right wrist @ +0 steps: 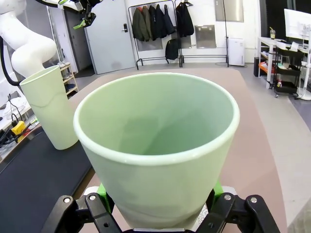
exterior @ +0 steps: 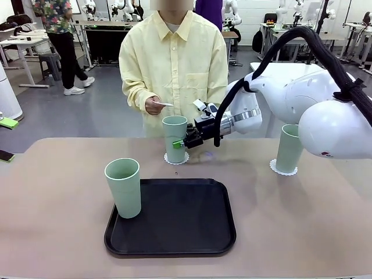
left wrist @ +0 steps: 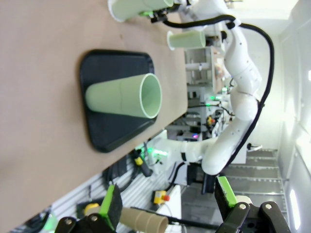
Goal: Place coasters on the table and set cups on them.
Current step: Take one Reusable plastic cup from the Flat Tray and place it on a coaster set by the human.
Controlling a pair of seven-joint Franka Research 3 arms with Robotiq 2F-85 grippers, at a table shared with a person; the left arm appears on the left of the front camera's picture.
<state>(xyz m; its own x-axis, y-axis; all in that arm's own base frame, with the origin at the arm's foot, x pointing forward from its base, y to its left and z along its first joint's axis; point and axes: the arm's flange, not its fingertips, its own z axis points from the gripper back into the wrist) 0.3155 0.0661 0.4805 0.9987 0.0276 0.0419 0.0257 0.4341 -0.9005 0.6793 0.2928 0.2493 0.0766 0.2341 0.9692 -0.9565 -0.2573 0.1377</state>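
My right gripper [exterior: 181,142] is shut on a mint-green cup [exterior: 174,135] standing on a white scalloped coaster [exterior: 176,158] at the far middle of the table [exterior: 58,197]. In the right wrist view that cup [right wrist: 155,145] sits between the green-padded fingers [right wrist: 102,191]. A second cup [exterior: 289,148] stands on its coaster [exterior: 283,169] at the far right. The third cup [exterior: 124,187] stands on the left edge of the black tray [exterior: 174,221]. The person's hand holds a thin white disc [exterior: 165,104], apparently a coaster. My left gripper [left wrist: 167,201] is open and holds nothing, well to the left of the tray's cup [left wrist: 124,97].
The black tray [left wrist: 116,133] lies at the near middle of the table. The person in a yellow shirt [exterior: 174,58] stands at the far edge behind the held cup. My right arm [exterior: 302,99] spans the far right of the table above the second cup.
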